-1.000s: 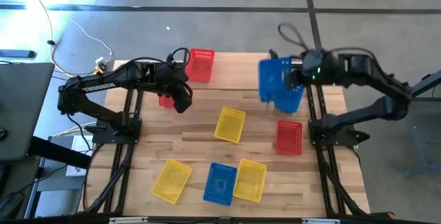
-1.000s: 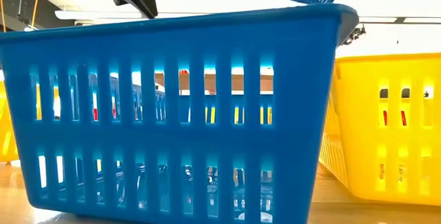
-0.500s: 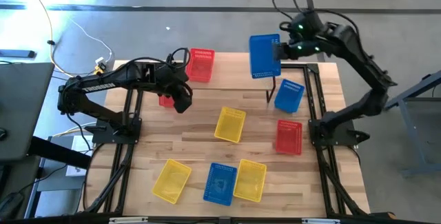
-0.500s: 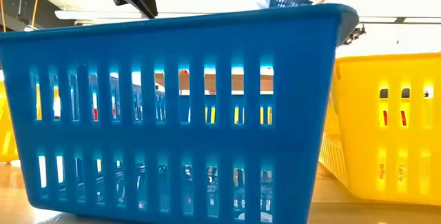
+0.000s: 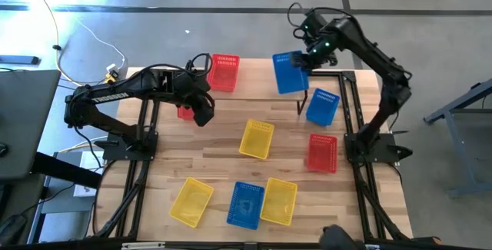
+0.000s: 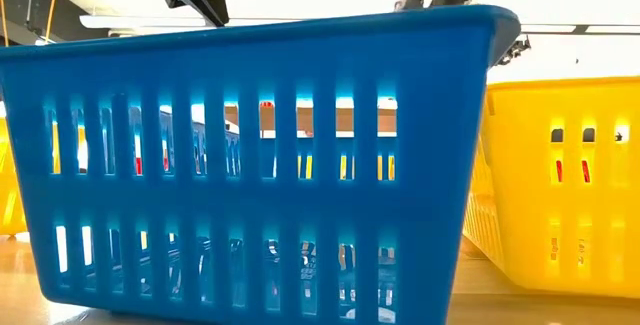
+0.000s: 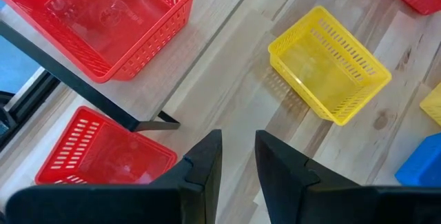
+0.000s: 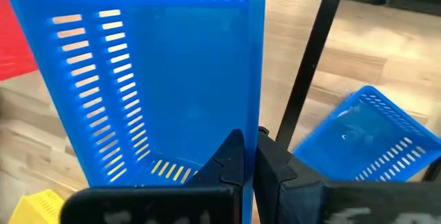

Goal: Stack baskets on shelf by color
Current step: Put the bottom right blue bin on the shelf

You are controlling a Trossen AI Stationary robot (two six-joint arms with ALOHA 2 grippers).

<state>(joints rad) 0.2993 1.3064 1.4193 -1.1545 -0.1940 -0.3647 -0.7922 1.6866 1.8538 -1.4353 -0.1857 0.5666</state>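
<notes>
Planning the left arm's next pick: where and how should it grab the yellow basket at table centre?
Pinch one long side wall of the yellow basket at mid-length, coming straight down from above. It sits upright and open-topped, clear of its neighbours, so one finger can drop inside and one outside. The left gripper, fingers slightly apart, hovers close by.
</notes>
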